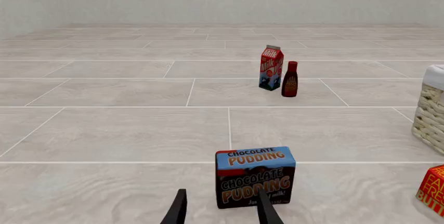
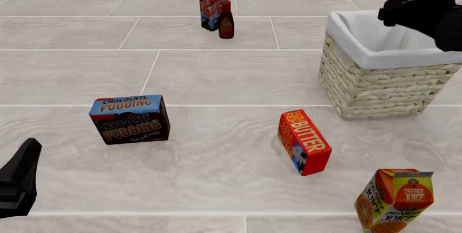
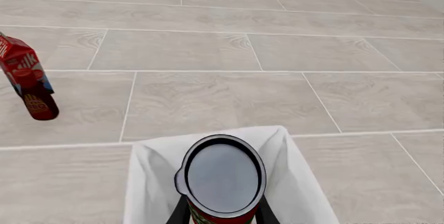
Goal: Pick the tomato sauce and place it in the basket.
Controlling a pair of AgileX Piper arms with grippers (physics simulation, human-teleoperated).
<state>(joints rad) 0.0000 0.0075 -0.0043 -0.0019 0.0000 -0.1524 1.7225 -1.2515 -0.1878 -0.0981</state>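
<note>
The basket is open at the top; only white lining shows inside, and nothing blocks the mouth. The right gripper, closed on the can, hangs above the basket's far right part. The butter box lies just in front of the basket, the juice carton nearer still. The pudding box stands directly ahead of the left gripper, whose fingers are parted. The milk carton and bottle stand touching or nearly so, far back, well apart from the rest. Bare floor lies between pudding and butter.
</note>
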